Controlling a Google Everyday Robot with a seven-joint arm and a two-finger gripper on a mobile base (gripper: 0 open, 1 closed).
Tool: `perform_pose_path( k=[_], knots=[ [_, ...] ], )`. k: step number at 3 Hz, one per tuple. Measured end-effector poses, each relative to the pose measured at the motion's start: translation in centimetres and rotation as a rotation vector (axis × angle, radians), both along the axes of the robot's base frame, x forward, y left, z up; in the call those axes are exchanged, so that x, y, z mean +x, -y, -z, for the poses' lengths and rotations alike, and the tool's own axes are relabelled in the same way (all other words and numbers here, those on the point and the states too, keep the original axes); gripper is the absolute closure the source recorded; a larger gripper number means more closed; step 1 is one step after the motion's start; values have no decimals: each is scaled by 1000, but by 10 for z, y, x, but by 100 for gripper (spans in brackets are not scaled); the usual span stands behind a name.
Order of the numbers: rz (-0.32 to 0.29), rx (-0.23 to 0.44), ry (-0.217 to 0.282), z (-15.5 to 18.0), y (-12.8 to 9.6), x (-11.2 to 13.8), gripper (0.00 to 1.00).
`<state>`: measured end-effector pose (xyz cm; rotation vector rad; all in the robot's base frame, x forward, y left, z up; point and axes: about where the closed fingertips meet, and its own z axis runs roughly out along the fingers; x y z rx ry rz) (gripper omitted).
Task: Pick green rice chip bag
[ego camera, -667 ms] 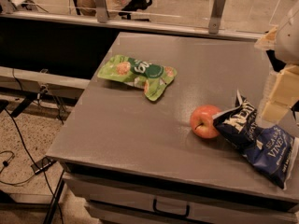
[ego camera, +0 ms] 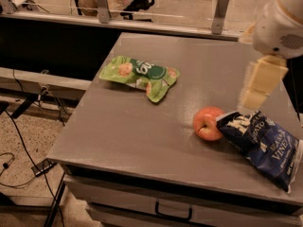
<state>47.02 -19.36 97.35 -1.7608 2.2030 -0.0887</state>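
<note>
Gripper [ego camera: 255, 91] hangs at the right of the frame, just above the far end of the dark blue chip bag [ego camera: 265, 143] and up-right of the apple [ego camera: 207, 123]. Open or closed: open.

Green rice chip bag [ego camera: 140, 75] lies flat at upper centre-left of the table [ego camera: 142, 131], near its left edge and well apart from the gripper, apple and blue bag.

Risks (judgement):
- A low sweep leftward could clip the apple, which is round and likely to roll.
- Descending where the gripper now sits would land it on the wrong bag.
- The foil may slip, or a pinch may catch only a loose fold.
- A push could slide the bag toward the left edge.

Materials: the green bag is crumpled, glossy light-green foil, limp and irregular, with a dark logo patch. The apple is smooth and red-orange. The blue bag is puffier and creased. The tabletop is matte grey and flat.
</note>
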Motion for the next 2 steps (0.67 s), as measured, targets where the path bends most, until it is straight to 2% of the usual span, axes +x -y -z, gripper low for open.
perform_pose_path(
  k=[1, 2],
  knots=[
    [-32, 9, -20, 11, -39, 64, 0],
    [-65, 37, -49, 33, -101, 125, 0]
  ],
)
